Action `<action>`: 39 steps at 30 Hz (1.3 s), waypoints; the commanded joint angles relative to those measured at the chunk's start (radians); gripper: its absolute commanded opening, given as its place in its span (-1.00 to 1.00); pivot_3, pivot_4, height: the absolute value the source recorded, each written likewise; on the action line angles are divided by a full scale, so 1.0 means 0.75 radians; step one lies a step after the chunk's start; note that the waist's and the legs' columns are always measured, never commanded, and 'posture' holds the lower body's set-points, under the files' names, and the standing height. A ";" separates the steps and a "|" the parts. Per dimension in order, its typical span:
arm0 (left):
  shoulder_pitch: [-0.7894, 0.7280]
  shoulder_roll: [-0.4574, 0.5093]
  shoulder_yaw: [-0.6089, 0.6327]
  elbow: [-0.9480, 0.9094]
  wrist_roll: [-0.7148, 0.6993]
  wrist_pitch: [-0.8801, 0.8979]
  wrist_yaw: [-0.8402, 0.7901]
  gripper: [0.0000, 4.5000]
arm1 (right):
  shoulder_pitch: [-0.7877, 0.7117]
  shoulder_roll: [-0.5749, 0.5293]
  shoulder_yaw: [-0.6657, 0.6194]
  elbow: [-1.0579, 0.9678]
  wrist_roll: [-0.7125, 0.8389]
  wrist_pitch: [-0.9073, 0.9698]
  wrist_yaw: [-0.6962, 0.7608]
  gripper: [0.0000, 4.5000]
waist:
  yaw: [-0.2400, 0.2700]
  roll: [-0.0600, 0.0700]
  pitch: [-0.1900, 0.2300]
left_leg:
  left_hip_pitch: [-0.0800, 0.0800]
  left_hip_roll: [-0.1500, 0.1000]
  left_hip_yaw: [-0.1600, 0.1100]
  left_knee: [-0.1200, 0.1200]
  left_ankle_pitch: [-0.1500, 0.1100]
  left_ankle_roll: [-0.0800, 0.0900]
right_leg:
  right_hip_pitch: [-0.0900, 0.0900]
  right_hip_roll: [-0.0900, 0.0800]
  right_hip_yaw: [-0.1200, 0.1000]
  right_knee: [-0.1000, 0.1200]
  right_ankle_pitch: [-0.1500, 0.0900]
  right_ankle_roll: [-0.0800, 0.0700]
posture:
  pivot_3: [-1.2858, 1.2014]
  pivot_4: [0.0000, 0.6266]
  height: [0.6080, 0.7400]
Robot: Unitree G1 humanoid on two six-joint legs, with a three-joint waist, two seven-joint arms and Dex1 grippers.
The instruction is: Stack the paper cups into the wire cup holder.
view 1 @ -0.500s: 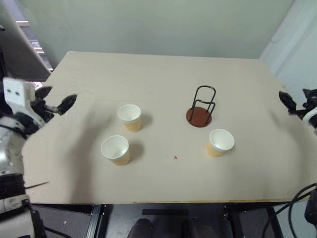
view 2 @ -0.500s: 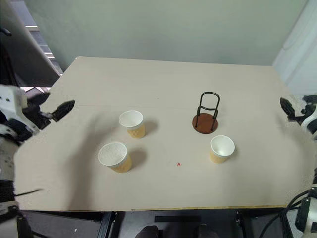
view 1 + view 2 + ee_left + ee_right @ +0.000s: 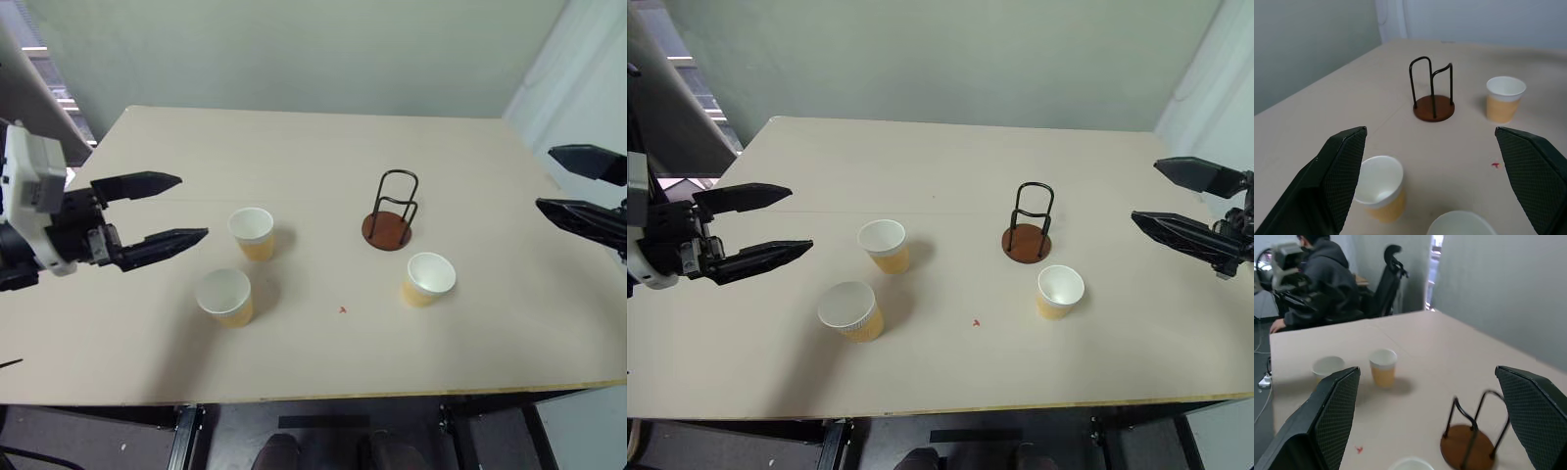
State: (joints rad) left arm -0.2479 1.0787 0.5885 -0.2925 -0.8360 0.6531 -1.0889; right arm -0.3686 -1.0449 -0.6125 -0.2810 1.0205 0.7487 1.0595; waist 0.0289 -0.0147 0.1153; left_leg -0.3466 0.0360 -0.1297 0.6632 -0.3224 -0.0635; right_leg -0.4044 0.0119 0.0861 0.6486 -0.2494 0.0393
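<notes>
Both grippers have been swung inward over the table edges since the earlier frame: left gripper (image 3: 186, 208) and right gripper (image 3: 1146, 192), fingers spread wide, nothing grasped. No stacking done: wire cup holder (image 3: 390, 217) empty, right of centre; all three paper cups (image 3: 252, 233) (image 3: 224, 298) (image 3: 427, 279) loose on table (image 3: 294, 147), two nearer the left fingers, one just near of the holder, none touched.
</notes>
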 commanded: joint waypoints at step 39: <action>0.109 -0.177 0.040 -0.522 -0.336 0.118 0.484 0.99 | -0.656 0.509 0.831 0.953 -0.913 -0.451 -0.086 1.00 | -0.013 0.002 -0.001 | -0.005 0.007 -0.002 0.002 -0.001 -0.013 | -0.015 0.000 0.001 0.008 0.002 0.003 | 0.03 -0.52 1.00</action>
State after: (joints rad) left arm -0.1720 0.9268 0.5642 -0.6393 -1.0649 0.7301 -0.7479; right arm -0.8392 -0.6661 0.0226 0.4343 0.3284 0.4280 0.9672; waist 0.0188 -0.0129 0.1148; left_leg -0.3504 0.0413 -0.1309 0.6647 -0.3232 -0.0732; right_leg -0.4158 0.0120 0.0867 0.6550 -0.2482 0.0413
